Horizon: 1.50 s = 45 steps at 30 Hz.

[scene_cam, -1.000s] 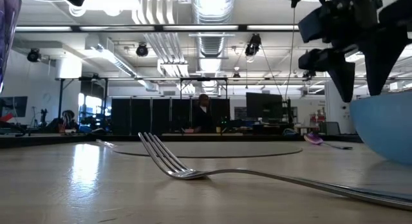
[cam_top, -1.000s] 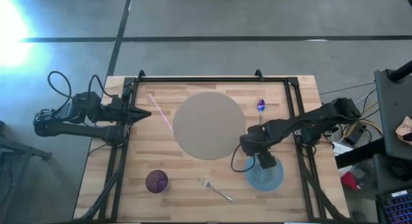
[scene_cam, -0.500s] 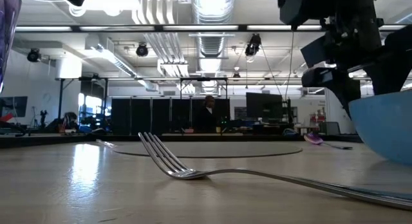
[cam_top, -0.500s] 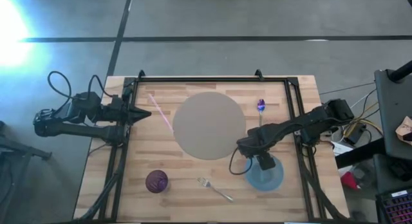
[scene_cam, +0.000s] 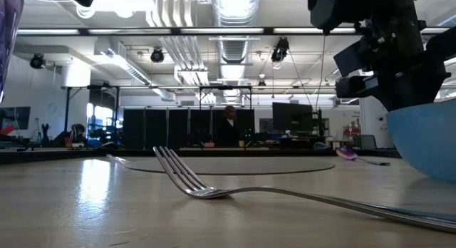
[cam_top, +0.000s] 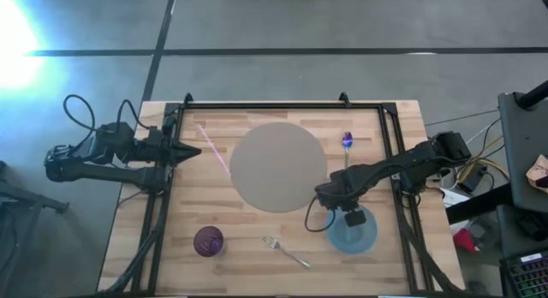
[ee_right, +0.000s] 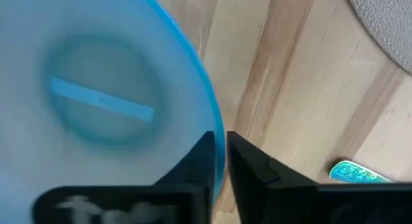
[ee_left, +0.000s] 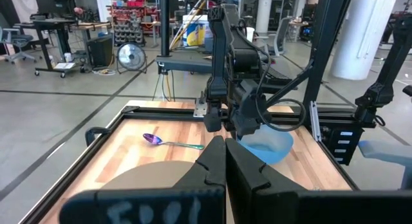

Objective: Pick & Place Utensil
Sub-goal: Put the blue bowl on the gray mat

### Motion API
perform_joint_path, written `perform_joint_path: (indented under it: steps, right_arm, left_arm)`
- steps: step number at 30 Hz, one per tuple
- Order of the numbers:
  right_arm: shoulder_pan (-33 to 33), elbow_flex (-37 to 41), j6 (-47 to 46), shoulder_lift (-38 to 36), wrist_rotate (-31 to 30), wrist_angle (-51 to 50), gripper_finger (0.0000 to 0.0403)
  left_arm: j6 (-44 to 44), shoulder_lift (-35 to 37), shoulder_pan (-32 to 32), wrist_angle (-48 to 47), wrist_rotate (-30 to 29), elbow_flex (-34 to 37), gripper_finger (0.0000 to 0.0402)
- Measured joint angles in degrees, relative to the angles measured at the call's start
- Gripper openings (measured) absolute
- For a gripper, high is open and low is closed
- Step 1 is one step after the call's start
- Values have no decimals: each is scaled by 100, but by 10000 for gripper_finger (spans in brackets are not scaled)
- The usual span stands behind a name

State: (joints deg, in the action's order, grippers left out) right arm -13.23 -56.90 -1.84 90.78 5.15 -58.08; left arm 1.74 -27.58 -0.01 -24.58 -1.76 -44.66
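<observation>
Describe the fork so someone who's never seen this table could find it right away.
Start at the big round grey mat in the middle of the wooden table. Along the table edge in front of it, a purple cup and a blue bowl sit apart. The fork lies flat between them: silver, thin, the only tined utensil.

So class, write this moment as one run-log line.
right gripper: jaws clamped on blue bowl rim | left gripper: shut, parked at table's left edge | fork, spoon: untouched on table
</observation>
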Motion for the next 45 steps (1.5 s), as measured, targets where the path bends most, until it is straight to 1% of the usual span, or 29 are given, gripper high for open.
perform_joint_path:
  steps: [2, 6, 11, 16, 22, 29, 35, 40, 45]
  right_arm:
    - [21, 0, -111, -15, 2, 1, 14]
    - [38, 1, -234, -34, 4, -16, 10]
    - [141, -25, -289, -150, 274, -33, 10]
    - [319, -303, -479, -396, 410, -33, 9]
    - [688, -888, -817, -661, 440, -35, 9]
    - [1453, -1834, -1206, -721, 449, -15, 9]
    - [2356, -2540, -1674, -706, 385, 106, 9]
    - [3185, -2819, -2265, -704, 377, 598, 9]
    - [3910, -2800, -3044, -666, 366, 1322, 9]
  left_arm:
    - [0, 0, 0, 0, 0, 0, 0]
    - [0, 0, 0, 0, 0, 0, 0]
    - [0, 0, 0, 0, 0, 0, 0]
    - [0, -1, -3, 0, 0, 0, 0]
    - [0, -1, -2, 0, 0, 0, 0]
    - [0, 0, -2, -2, 0, 0, 0]
    - [-8, 1, 0, -40, -2, 0, 0]
    - [-38, 1, 0, -88, -146, 0, 0]
    - [-29, 1, 0, -109, -335, 0, 0]
